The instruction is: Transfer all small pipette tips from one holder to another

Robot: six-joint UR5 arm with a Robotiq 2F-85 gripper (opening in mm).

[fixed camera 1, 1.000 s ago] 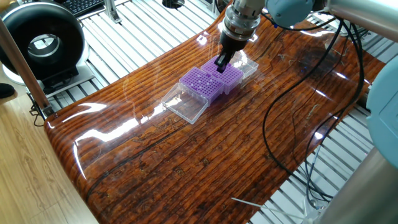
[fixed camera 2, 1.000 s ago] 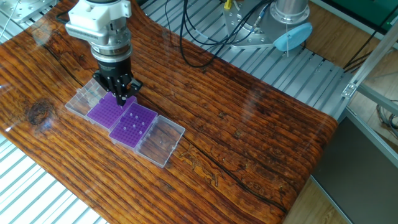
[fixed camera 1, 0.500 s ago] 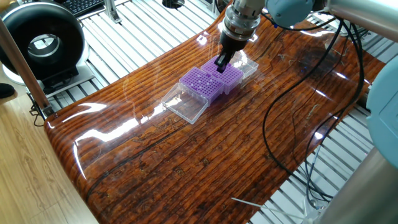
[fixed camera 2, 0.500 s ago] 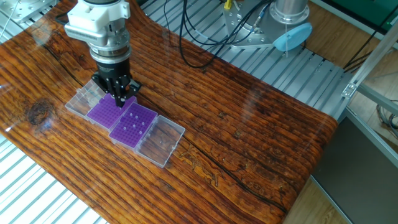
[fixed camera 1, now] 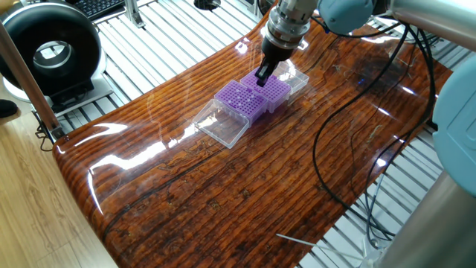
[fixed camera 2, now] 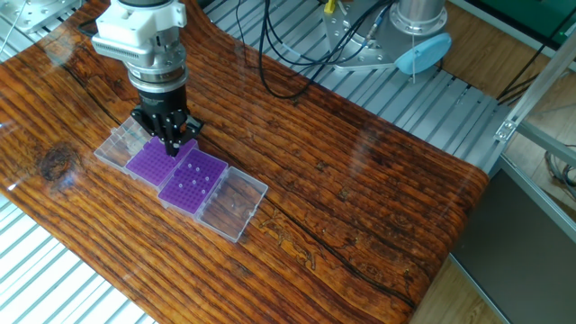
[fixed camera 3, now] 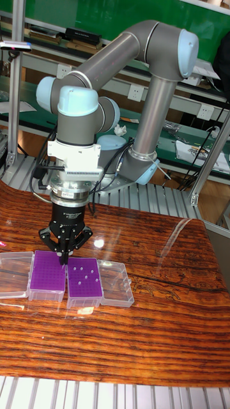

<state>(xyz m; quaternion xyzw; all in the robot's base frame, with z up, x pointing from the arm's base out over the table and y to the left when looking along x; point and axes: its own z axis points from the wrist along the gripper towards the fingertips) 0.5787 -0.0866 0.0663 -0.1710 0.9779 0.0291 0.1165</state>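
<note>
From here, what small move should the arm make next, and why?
Probably a short straight descent. The gripper hangs with fingers nearly together just above the near edge of the rack without visible tips, while the neighbouring rack shows several pale tips. Whether it carries a tip cannot be seen.

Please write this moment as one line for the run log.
gripper: fingers closed together, above inner edge of left purple rack | right purple rack: some white tips standing | tip in grip: cannot tell
</note>
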